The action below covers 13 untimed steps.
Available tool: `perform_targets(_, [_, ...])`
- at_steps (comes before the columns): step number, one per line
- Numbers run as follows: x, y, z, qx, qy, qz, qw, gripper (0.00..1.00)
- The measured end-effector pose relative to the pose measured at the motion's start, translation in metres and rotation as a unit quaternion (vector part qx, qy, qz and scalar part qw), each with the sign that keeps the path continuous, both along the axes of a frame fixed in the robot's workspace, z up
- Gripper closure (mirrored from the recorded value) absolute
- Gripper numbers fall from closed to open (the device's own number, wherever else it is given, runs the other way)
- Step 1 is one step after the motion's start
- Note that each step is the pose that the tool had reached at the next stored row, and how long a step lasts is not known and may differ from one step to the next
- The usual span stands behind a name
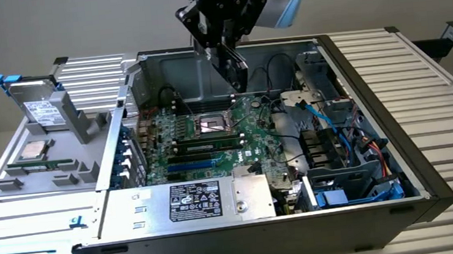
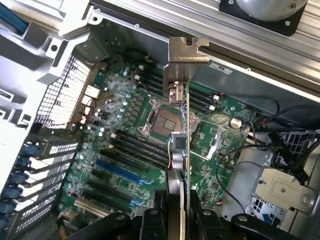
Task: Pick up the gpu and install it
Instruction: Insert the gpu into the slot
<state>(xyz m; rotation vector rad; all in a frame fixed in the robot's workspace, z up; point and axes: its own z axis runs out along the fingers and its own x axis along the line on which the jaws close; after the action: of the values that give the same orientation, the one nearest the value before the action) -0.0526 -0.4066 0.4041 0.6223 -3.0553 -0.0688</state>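
My gripper (image 1: 221, 41) hangs over the back of the open computer case (image 1: 371, 89), shut on the gpu (image 1: 235, 71). The card points sideways from the fingers, above the motherboard (image 1: 210, 134) and apart from it. In the wrist view the gpu (image 2: 183, 125) shows edge-on, its silver end bracket (image 2: 187, 50) farthest from the fingers (image 2: 150, 222). The gripper (image 2: 175, 212) clamps the card's near end. A blue expansion slot (image 2: 120, 170) lies on the motherboard (image 2: 130, 100) to one side of the card, and the same blue slot (image 1: 193, 165) sits near the power supply.
A grey fixture at the exterior view's left holds a silver labelled hard drive (image 1: 44, 109) and a processor (image 1: 32, 153). The power supply (image 1: 192, 201) fills the case front. Blue and black cables (image 1: 334, 130) and a drive cage (image 1: 346, 184) crowd the case at the exterior view's right.
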Motion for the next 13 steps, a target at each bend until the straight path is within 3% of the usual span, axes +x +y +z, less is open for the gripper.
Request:
perform_targets(6, [0.0, 0.0, -0.0017, 0.0004, 0.0, 0.054, 0.9985, 0.72])
perform_targets(9, [0.0, 0.0, -0.0029, 0.0004, 0.0, 0.082, 0.9967, 0.72])
perform_targets(13, [0.0, 0.0, -0.0048, 0.0004, 0.0, 0.118, 0.993, 0.72])
